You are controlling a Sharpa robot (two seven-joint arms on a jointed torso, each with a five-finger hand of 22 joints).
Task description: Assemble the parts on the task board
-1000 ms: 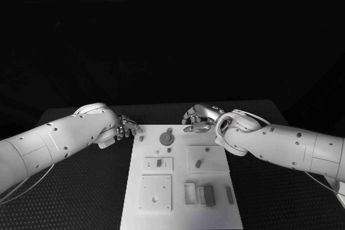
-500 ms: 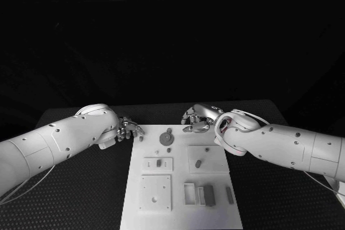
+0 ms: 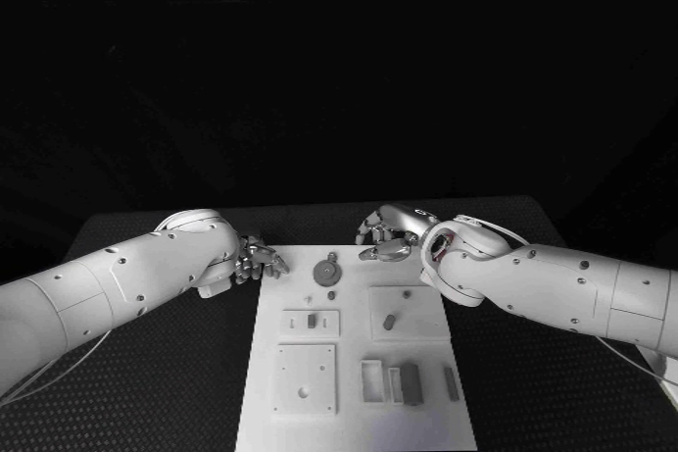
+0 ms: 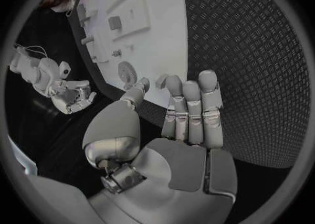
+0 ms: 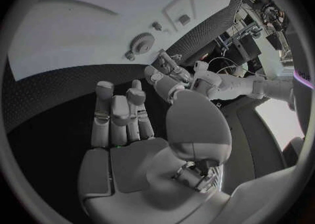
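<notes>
Between the left robot hand (image 3: 258,258) and right robot hand (image 3: 389,238) lies the gear (image 3: 326,273)

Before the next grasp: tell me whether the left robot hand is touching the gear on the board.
Apart. The head view shows white board between the left robot hand and the gear.

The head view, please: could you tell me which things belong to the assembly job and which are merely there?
Job:
task board
gear
dark block
small peg
left hand
right hand

Merely there:
black table
</notes>
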